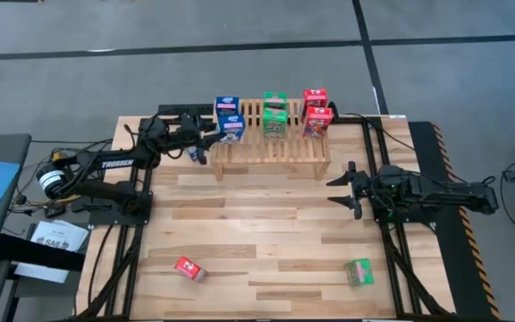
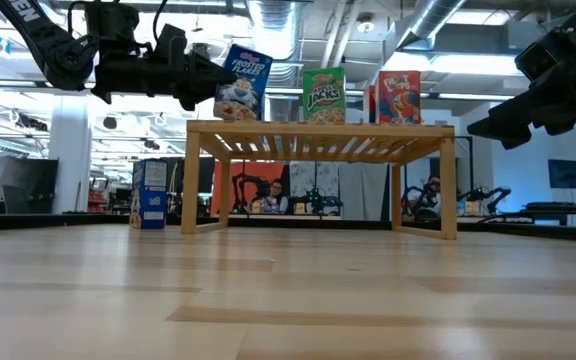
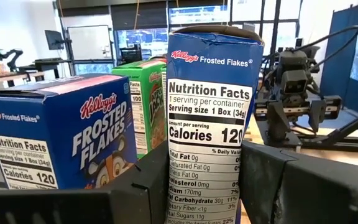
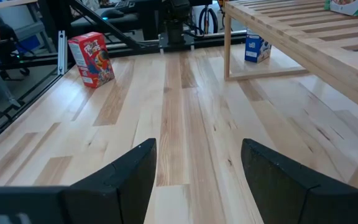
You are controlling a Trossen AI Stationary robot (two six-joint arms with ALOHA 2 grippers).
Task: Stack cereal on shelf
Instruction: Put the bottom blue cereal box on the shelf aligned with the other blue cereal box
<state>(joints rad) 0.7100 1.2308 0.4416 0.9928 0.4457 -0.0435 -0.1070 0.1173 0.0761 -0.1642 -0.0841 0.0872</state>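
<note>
Nearest the front edge of the tabletop [image 1: 266,224], a red cereal box [image 1: 189,268] stands upright on the left side and a green cereal box [image 1: 358,272] stands upright on the right, well apart from each other. Farther in, on the right side, the right hand [image 1: 340,189] hovers over bare planks with its fingers spread and nothing between them, pointing toward the middle of the tabletop. Beyond that stands the slatted shelf [image 1: 271,148]. One small blue box [image 1: 196,154] stands on the tabletop just beside the shelf's left legs. At the shelf's left end the left hand [image 1: 211,134] is pinched tight on a blue Frosted Flakes box [image 1: 232,128], held upright at the front of the shelf top. A second blue box [image 1: 227,106] stands just behind it. Two green boxes [image 1: 275,116] stand in the middle of the shelf, one behind the other, and two red boxes [image 1: 316,112] stand likewise at the right end.
</note>
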